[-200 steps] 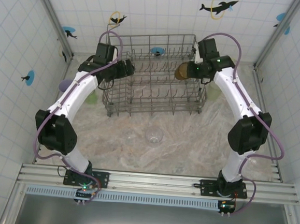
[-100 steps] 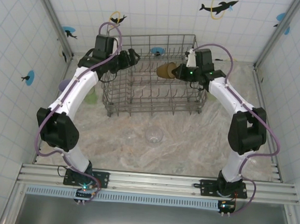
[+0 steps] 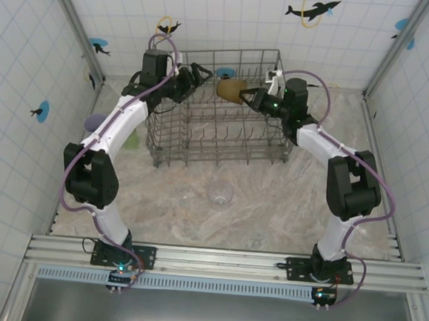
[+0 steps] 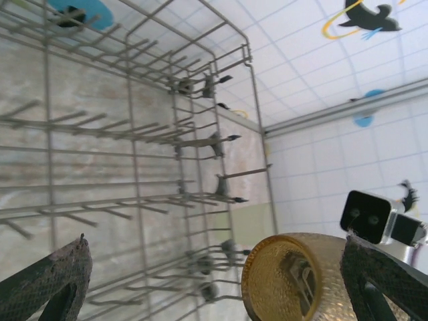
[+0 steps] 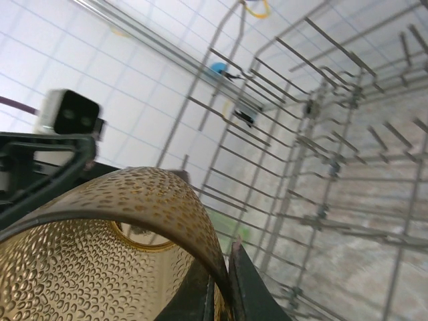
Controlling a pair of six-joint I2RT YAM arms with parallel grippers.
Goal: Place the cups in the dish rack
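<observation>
The cup (image 3: 230,89) at the right pincer (image 3: 248,96) is amber with a dimpled pattern, the dish rack (image 3: 222,152) beneath it grey.

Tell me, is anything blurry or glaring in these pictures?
Top external: evenly lit and crisp, no glare on the grey wire dish rack. Left wrist: slightly soft, tilted. Right wrist: the amber dimpled plastic cup looms huge near the lens, dimples sharp.

left arm (image 3: 113,126) / right arm (image 3: 323,145) | white links | black joints | purple cables (image 3: 311,73) | green status lights
</observation>
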